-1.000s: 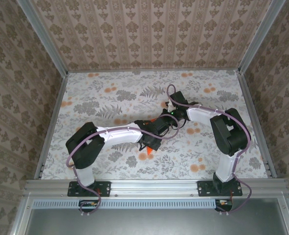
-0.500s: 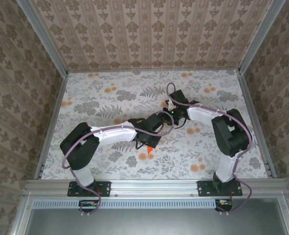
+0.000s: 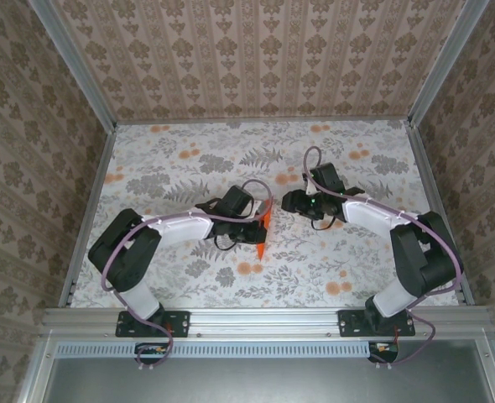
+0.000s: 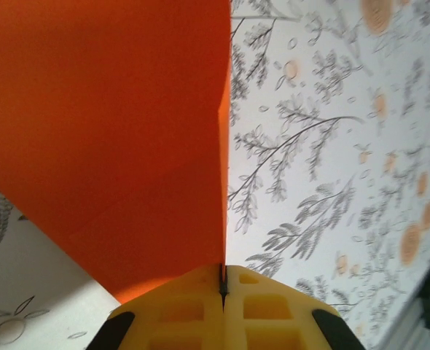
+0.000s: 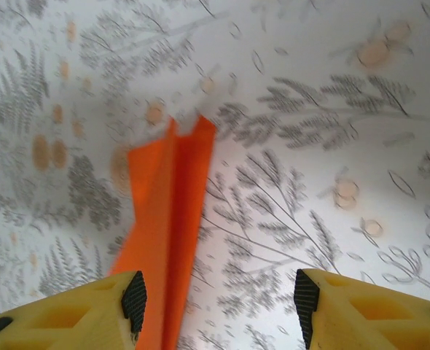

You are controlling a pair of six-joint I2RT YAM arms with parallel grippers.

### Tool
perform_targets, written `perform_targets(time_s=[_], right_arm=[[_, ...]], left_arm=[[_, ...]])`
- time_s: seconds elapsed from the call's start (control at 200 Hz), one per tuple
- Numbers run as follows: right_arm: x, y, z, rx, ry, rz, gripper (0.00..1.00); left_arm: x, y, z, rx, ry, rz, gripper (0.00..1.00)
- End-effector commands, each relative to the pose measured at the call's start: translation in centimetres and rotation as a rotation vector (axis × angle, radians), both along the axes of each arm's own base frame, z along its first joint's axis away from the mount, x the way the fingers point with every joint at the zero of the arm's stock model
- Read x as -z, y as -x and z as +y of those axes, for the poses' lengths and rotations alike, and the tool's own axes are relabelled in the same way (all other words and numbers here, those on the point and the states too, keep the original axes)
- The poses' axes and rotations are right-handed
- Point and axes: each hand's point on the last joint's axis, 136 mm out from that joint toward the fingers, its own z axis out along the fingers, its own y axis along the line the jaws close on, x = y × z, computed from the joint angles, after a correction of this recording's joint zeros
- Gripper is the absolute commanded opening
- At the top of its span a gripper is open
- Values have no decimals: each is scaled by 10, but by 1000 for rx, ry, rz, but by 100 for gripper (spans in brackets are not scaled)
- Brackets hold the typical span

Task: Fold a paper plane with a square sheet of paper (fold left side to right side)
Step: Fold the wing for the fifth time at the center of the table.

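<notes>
1. One orange paper plane (image 3: 263, 233) near mid-table, lying twelve-to-six.
2. Two grippers: left gripper (image 4: 222, 281) pressed together, pinching the plane from nine o'clock; right gripper (image 5: 219, 302) spread, apart at its two o'clock.
3. Flower-printed table (image 3: 172, 159) all around.

The paper plane (image 4: 106, 138) is thin, smooth, matt orange paper with crisp creases. The left gripper (image 4: 222, 277) at the paper plane and the right gripper (image 5: 219, 295) beside it have matt yellow moulded-plastic fingers (image 5: 361, 310) with recessed cells. The table (image 3: 172, 159) under the paper plane has a matt printed covering, bordered by satin metal rails (image 3: 264, 316).
</notes>
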Motion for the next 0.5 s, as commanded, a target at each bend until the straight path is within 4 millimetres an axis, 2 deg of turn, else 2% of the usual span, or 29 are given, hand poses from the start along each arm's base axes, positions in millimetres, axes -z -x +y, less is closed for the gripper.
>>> perform_targets(time_s=[0.0, 0.22, 0.495], right_arm=[[-8, -1, -1, -20, -5, -88, 58], [-1, 8, 6, -32, -84, -133, 58], [11, 17, 19, -67, -98, -151, 57]], left_arm=[[-21, 0, -14, 8, 163, 47, 2], [-24, -5, -13, 0, 249, 106, 2], [-12, -11, -6, -8, 267, 145, 1]])
